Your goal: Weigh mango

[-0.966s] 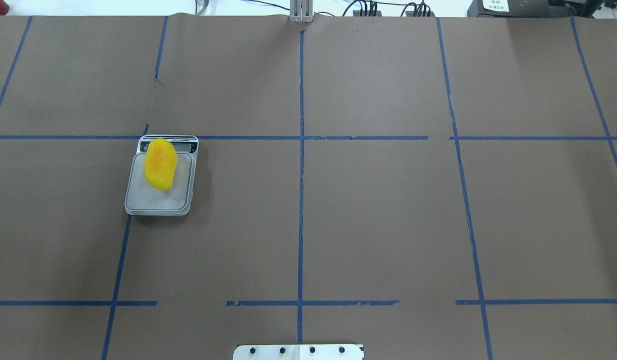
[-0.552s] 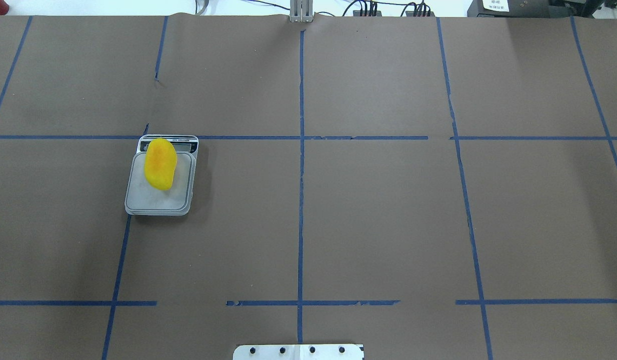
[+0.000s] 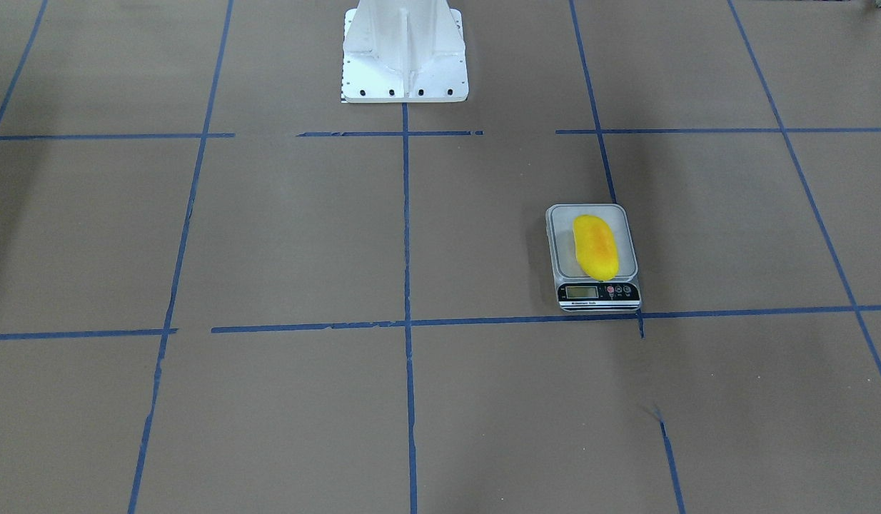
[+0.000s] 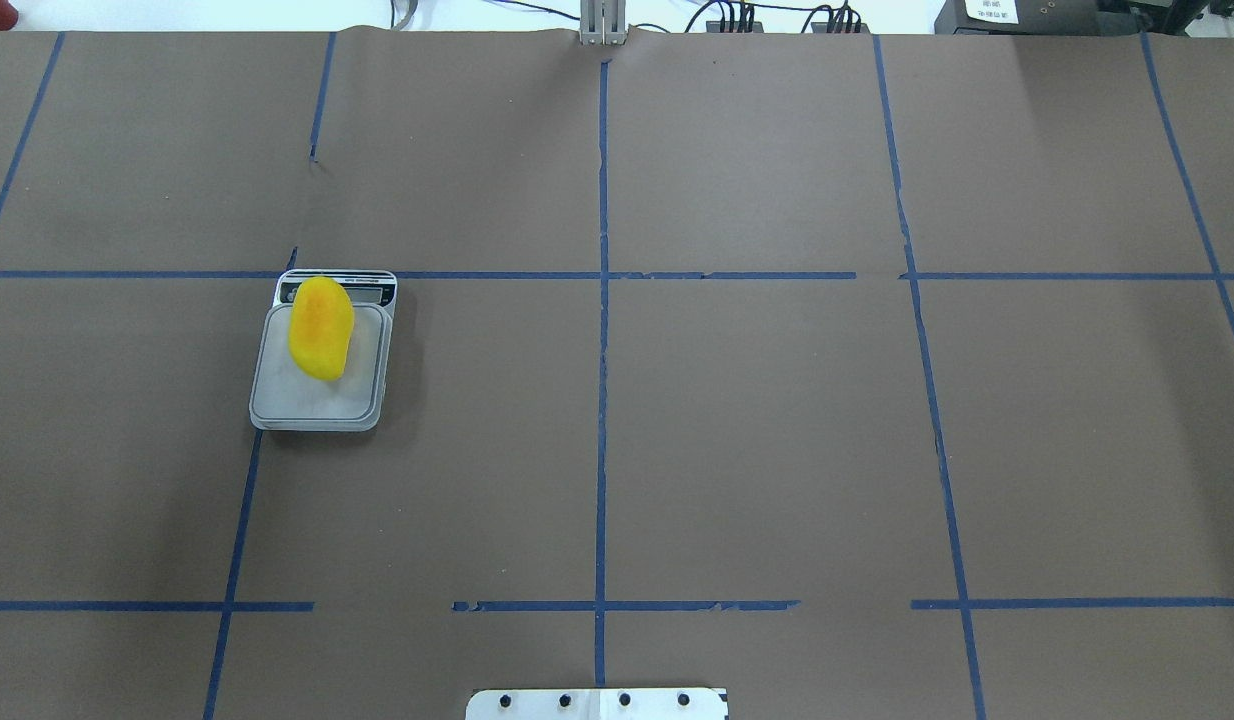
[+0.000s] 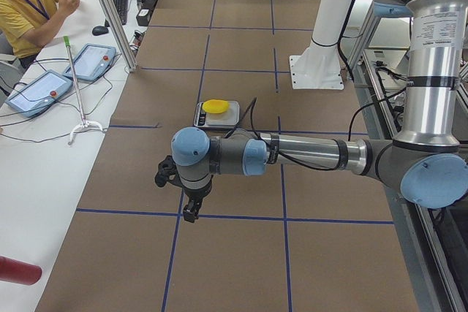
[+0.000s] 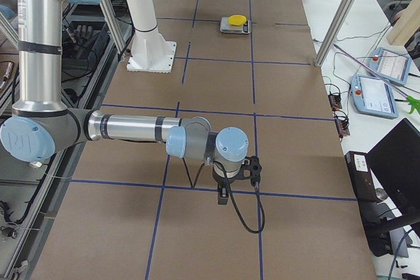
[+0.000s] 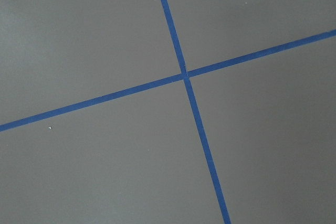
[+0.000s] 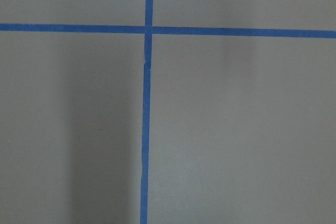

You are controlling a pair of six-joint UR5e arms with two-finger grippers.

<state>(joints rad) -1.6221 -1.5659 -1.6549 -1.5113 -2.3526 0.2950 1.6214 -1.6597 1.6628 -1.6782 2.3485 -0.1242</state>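
The left gripper is hanging high over a crossing of blue tape lines at the near end of the table, well apart from the work. It shows only in a side view, so whether its fingers are apart or together cannot be told. The right gripper is hanging the same way over another tape crossing at the opposite end, and its fingers cannot be read either. Neither of the 2 arms is reaching into the overhead view, apparently parked wide so that nothing is pressing on the load. In that overhead view the grey scale is sitting at about 9 o'clock from the table's centre, its display strip turned to 12 o'clock, away from the robot. The mango is lying lengthwise on the platform, its orange-blushed end pointing to 12 o'clock. It is lying free of any grip and inside the platform's side edges, the placement a true reading needs. The task looks all but done, though the digits are too small to read.
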